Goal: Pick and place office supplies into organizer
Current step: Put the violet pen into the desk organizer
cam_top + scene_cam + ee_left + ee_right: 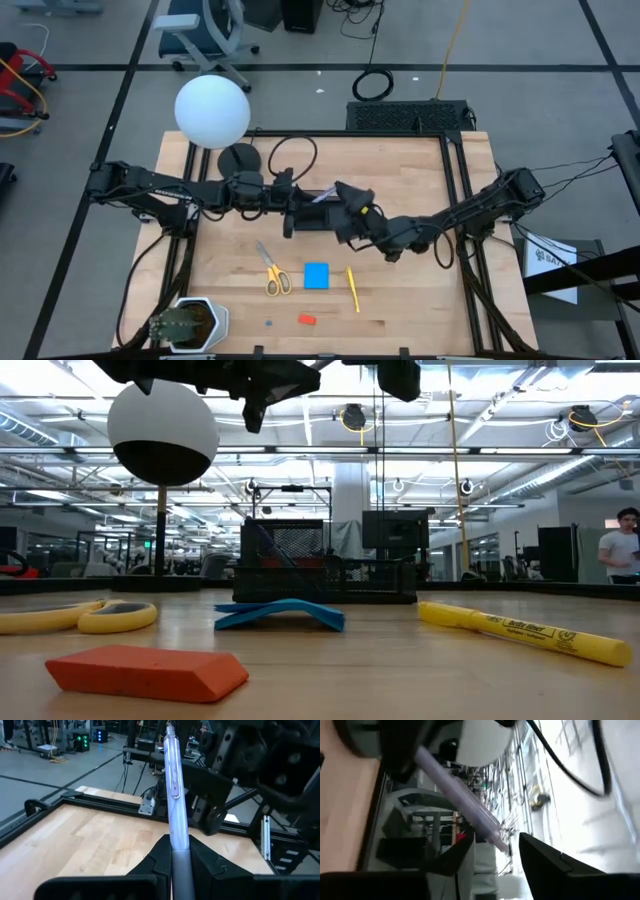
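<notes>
One light, stiff, slick purple pen [175, 795] is pinched low down by the left tool [180, 851]; right tool [496, 851] is spread, nothing gripped.

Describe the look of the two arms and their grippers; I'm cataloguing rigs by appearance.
Both are dark, near-black jointed arms built of chunky segments, with black cables trailing along them. The left gripper has two matte black fingers with angular, wedge-shaped tips. The right gripper has matching black fingers. A small yellow marking is visible on the right wrist.
</notes>
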Controlling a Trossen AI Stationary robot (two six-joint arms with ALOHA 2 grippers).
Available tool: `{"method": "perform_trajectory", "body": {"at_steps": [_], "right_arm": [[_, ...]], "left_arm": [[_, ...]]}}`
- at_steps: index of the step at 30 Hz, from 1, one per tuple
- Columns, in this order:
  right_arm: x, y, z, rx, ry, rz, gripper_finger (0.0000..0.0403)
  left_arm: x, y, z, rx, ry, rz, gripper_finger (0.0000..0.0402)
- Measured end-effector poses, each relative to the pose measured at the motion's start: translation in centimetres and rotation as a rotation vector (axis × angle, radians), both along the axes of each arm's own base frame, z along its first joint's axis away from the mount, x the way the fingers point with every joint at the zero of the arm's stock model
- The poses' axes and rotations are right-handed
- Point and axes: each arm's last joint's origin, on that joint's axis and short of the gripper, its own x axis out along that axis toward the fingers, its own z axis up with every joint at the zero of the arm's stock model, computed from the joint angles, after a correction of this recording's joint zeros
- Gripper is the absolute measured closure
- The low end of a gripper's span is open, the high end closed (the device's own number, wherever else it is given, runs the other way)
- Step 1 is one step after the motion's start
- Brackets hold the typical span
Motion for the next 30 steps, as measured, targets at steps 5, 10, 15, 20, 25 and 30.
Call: {"method": "perform_trajectory", "body": {"at_steps": [5,10,15,20,25,30], "right_arm": [[-0.7,0.2,1.2,0.127,-0.197,0.010,0.0266],[-1.9,-0.1,1.3,0.256,-0.363,0.161,0.0268],[-4.2,-1.7,0.5,0.417,-0.502,0.440,0.0269],[-6.5,-4.4,0.3,0.643,-0.656,0.641,0.0269],[-7.5,-7.1,-0.1,0.896,-0.755,0.894,0.0269],[-7.1,-8.8,-0.5,1.011,-0.781,0.971,0.0272]], "left_arm": [[0.0,0.3,0.0,0.057,0.000,0.069,0.0363],[-0.1,0.8,0.2,0.101,-0.001,0.117,0.0363],[-0.2,0.9,0.3,0.133,-0.002,0.128,0.0363],[-0.2,0.6,0.8,0.163,-0.052,0.132,0.0363],[-0.2,-0.2,1.4,0.188,-0.116,0.094,0.0363],[0.4,-1.0,1.0,0.218,-0.141,0.053,0.0363]]}}
